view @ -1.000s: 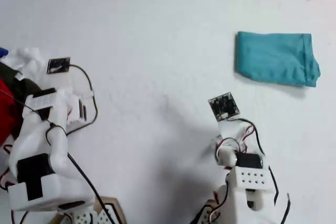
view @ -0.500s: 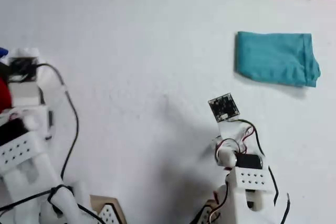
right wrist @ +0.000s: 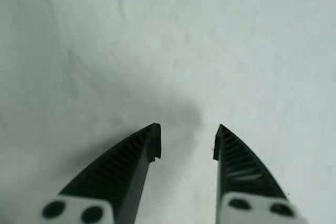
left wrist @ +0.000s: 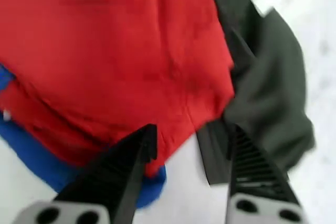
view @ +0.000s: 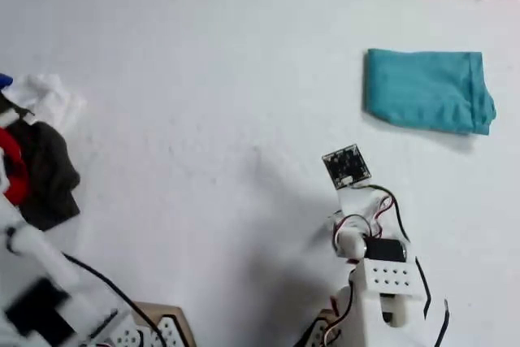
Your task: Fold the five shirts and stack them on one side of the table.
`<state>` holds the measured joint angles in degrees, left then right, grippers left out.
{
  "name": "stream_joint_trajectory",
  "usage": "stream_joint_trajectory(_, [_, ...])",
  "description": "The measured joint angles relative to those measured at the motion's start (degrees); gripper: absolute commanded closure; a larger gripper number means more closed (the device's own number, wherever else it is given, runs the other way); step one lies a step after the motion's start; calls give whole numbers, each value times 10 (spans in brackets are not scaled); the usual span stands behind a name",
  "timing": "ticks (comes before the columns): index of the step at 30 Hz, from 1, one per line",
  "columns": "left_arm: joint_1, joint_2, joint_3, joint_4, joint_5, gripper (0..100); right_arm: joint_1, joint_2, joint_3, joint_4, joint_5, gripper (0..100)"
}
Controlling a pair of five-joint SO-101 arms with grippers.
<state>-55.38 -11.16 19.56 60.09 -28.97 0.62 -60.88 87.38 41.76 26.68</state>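
1. In the high view, the frame is cutting off the pile of unfolded shirts at the left edge of the table [view: 227, 79]. We are making out a white shirt [view: 49, 95], a dark grey shirt [view: 50, 175], a strip of red shirt [view: 10, 164] and a sliver of blue shirt [view: 4, 80].
2. The left arm [view: 41, 306] is sitting in the lower left corner, also cropped by the frame, just beside the pile.
3. The left wrist view is filling in what the crop hides. The left gripper [left wrist: 191, 135] is hanging with its fingers apart and nothing between them, over the spot where the red shirt's edge is meeting the dark grey one. The blue shirt is peeking out from under the red. We cannot tell whether the tips are touching cloth.
4. From above, a small circuit board [view: 347, 166] is sitting over the front end of the right arm [view: 375, 270], so we cannot tell there how its fingers stand.
5. The right wrist view is settling that. The right gripper [right wrist: 187, 132] is spread and holding nothing, over bare white table with its shadow beneath.
6. A folded teal shirt [view: 426, 91] is lying alone at the far right of the table, well apart from the pile.
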Motion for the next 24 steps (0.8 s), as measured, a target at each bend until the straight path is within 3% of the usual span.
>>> stream_joint_trajectory(7, [0, 200, -142, 0, 0, 762, 0, 0, 0, 0, 0, 829])
stream_joint_trajectory(15, [-4, 309, -202, 0, -2, 765, 0, 0, 0, 0, 0, 829])
stream_joint_trajectory(17, [-9, 322, -206, 0, -1, 818, 0, 0, 0, 0, 0, 829])
stream_joint_trajectory(20, [-15, 325, -210, 14, -4, 992, 0, 0, 0, 0, 0, 829])
stream_joint_trajectory(24, [-19, 325, -244, 70, -3, 976, 0, 0, 0, 0, 0, 829])
